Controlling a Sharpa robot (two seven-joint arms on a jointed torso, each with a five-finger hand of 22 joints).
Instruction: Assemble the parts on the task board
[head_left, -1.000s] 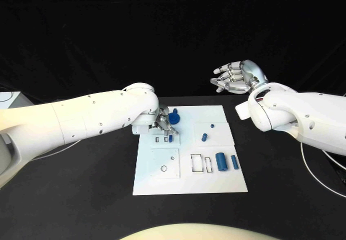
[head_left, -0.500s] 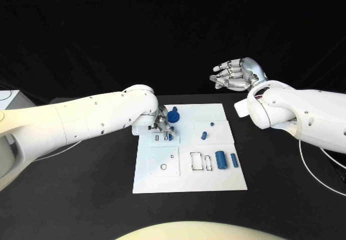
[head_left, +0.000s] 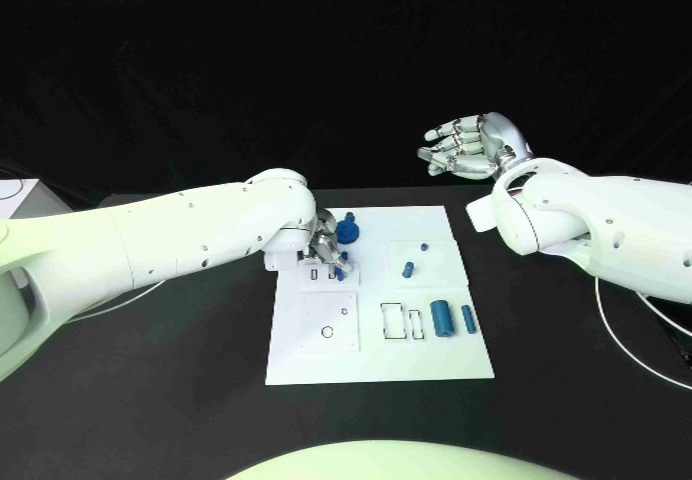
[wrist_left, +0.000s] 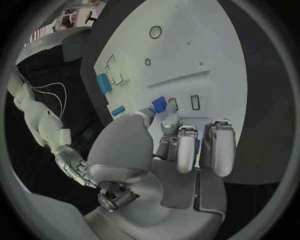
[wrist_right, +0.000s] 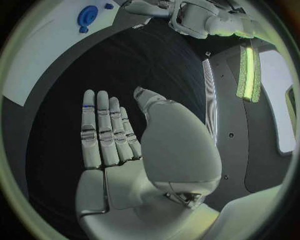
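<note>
Blue part (wrist_left: 159, 104) (small, blocky) pinched by left hand (head_left: 325, 258) fingers, right hand (head_left: 469, 147) spread

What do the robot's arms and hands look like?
Both arms are fat, smooth white tubes with rounded joints and tiny dark screw dots. Each ends in a shiny silver metal hand: the left hand has chunky segmented fingers, and the right hand has long jointed ones. Thin pale cables trail beside the arms on the black table.
</note>
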